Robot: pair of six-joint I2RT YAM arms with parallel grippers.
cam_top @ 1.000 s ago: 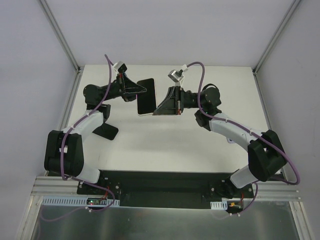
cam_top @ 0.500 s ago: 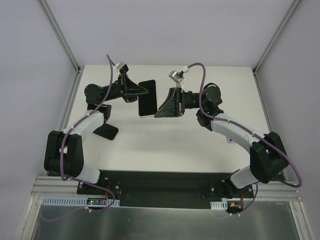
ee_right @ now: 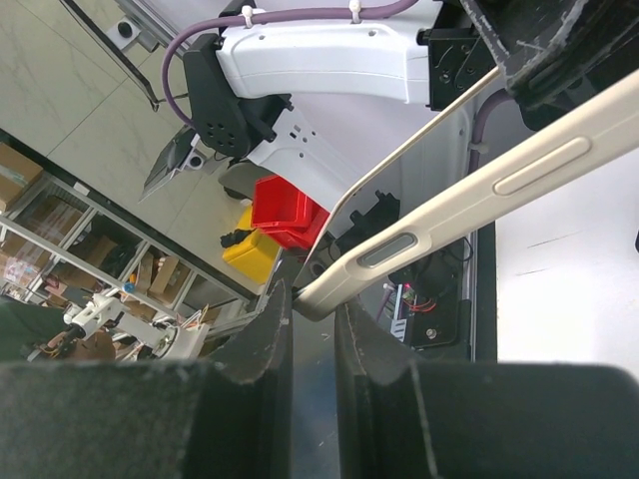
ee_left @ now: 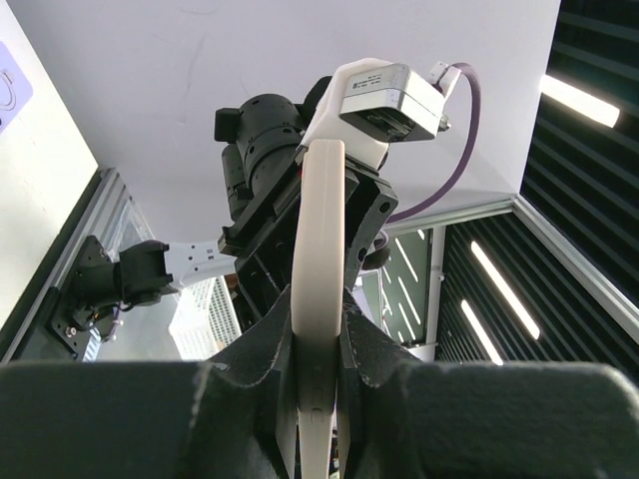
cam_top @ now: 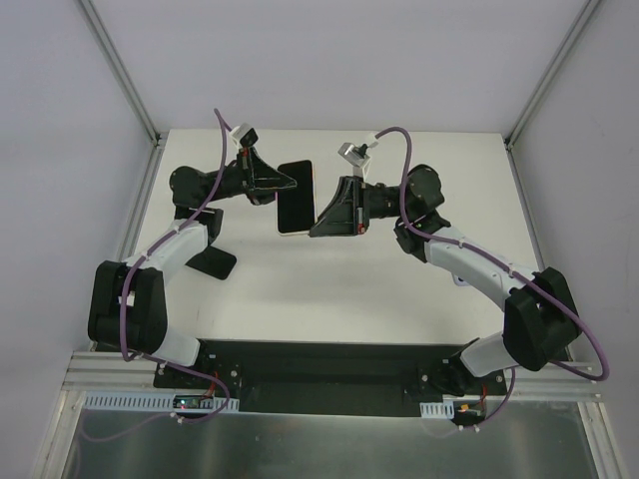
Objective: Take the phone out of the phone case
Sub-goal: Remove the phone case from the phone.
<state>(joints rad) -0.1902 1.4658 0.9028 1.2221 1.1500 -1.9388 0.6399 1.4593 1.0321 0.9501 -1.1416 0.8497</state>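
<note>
A phone with a dark screen (cam_top: 296, 195) sits in a cream phone case (cam_top: 287, 231) and is held above the table between both grippers. My left gripper (cam_top: 288, 184) is shut on the case's upper left edge. In the left wrist view the case (ee_left: 319, 239) runs edge-on up from the shut gripper (ee_left: 319, 334). My right gripper (cam_top: 317, 224) is shut on the lower right corner. In the right wrist view the case's side with its buttons (ee_right: 479, 205) slants up from the gripper (ee_right: 312, 299). I cannot tell whether the phone has lifted from the case.
A flat black phone-like slab lies on the white table (cam_top: 329, 289) near the left arm. A small white object (cam_top: 459, 280) lies under the right forearm. Grey walls and metal posts (cam_top: 125, 75) close in the table's back and sides.
The right arm's elbow has swung slightly outward to the right and its wrist has turned a little. The phone has stayed held between both grippers at nearly the same spot.
</note>
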